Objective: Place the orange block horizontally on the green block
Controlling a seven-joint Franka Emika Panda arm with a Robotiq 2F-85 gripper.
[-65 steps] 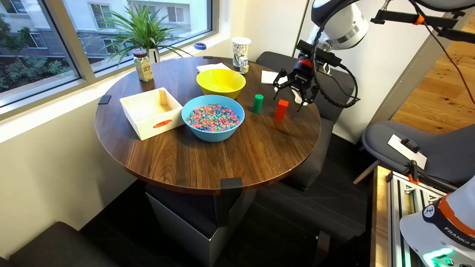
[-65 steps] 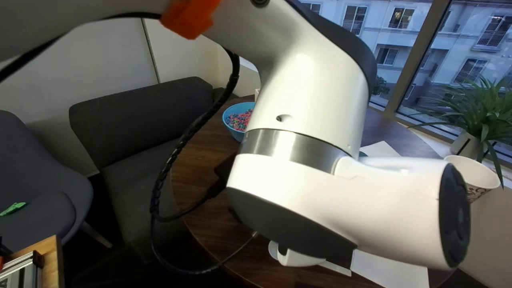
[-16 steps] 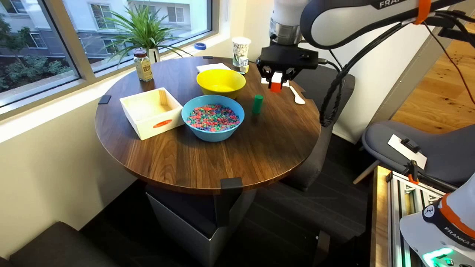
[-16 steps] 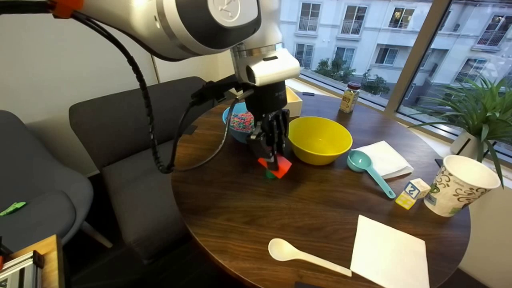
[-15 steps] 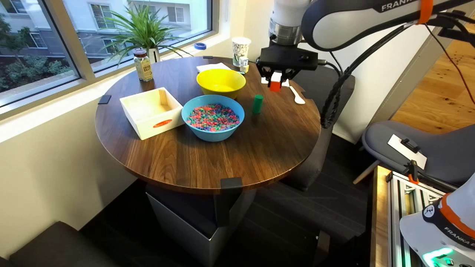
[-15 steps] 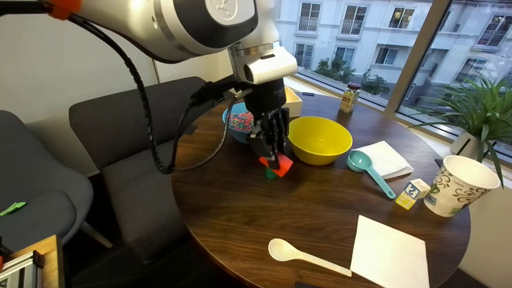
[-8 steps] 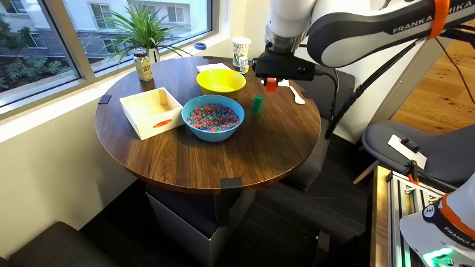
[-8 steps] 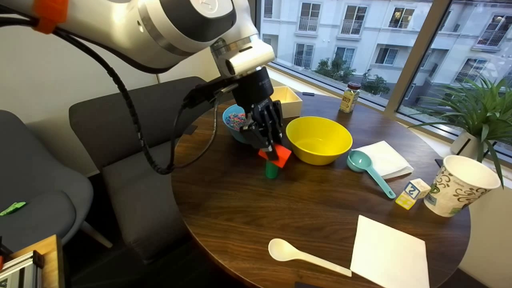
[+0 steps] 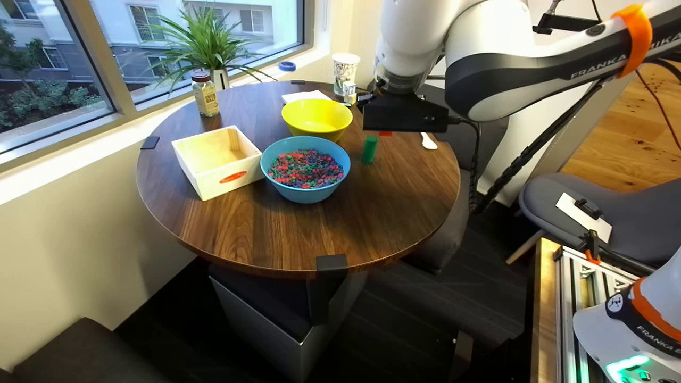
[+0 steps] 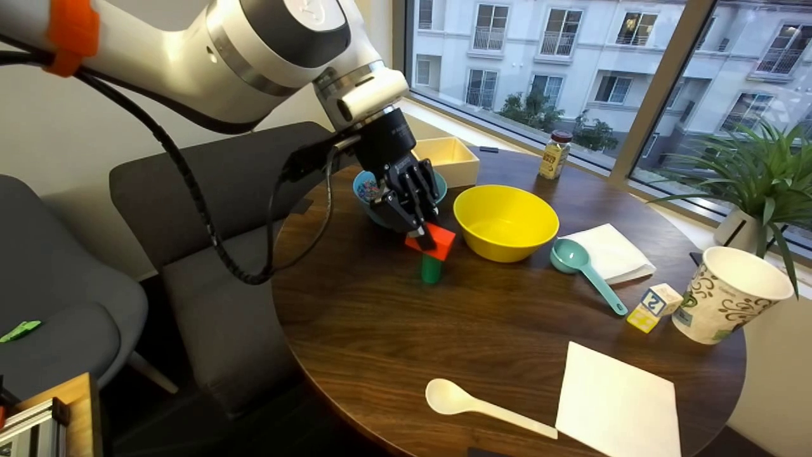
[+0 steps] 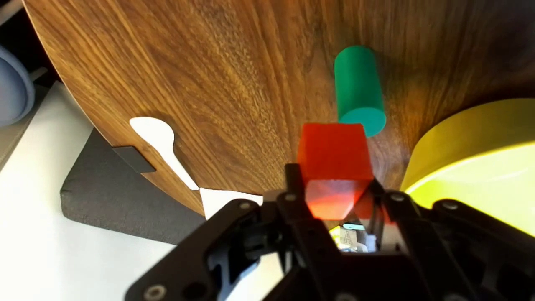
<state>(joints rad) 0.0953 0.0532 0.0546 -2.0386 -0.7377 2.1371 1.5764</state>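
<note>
My gripper (image 11: pixel 333 177) is shut on the orange block (image 11: pixel 334 152), with a finger on either side of it. In an exterior view the orange block (image 10: pixel 438 242) is held above the table and somewhat tilted, overlapping the top of the green block (image 10: pixel 431 270). The green block (image 11: pixel 358 85), a solid green cylinder, stands upright on the table just beyond the held block in the wrist view. Only a red sliver of the orange block (image 9: pixel 385 133) shows under the black gripper body in an exterior view, right of the green block (image 9: pixel 369 149). Contact between the two blocks cannot be told.
A yellow bowl (image 9: pixel 317 118) stands close to the green block, and a blue bowl (image 9: pixel 305 191) of coloured beads lies beyond it. A wooden box (image 9: pixel 215 162), a white spoon (image 10: pixel 488 409), letter blocks (image 10: pixel 654 306) and a paper cup (image 10: pixel 729 295) share the round table.
Seconds ago the orange block stood on the table under the open gripper; now it is held. Over the last second the gripper has tilted and shifted slightly with it. The green block has not moved.
</note>
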